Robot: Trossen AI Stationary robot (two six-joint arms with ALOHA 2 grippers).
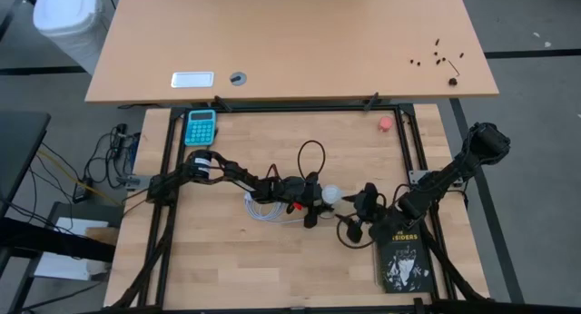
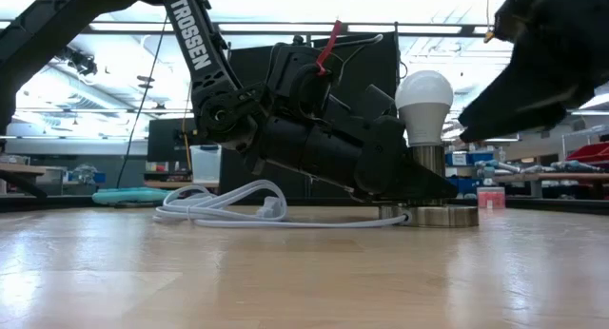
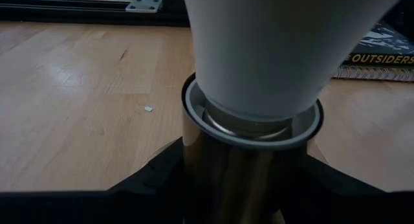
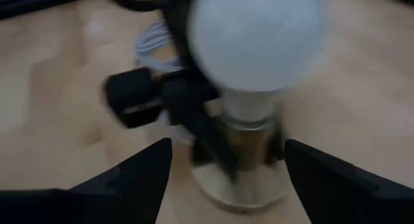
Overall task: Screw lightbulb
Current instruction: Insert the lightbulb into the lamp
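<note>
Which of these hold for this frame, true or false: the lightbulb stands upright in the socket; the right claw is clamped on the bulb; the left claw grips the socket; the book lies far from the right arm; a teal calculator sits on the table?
1. The lightbulb stands upright in the socket. True.
2. The right claw is clamped on the bulb. False: its fingers stand open to the right of the socket, apart from the bulb.
3. The left claw grips the socket. True.
4. The black book lies far from the right arm. False: it lies right beside it.
5. A teal calculator sits on the table. True.
</note>
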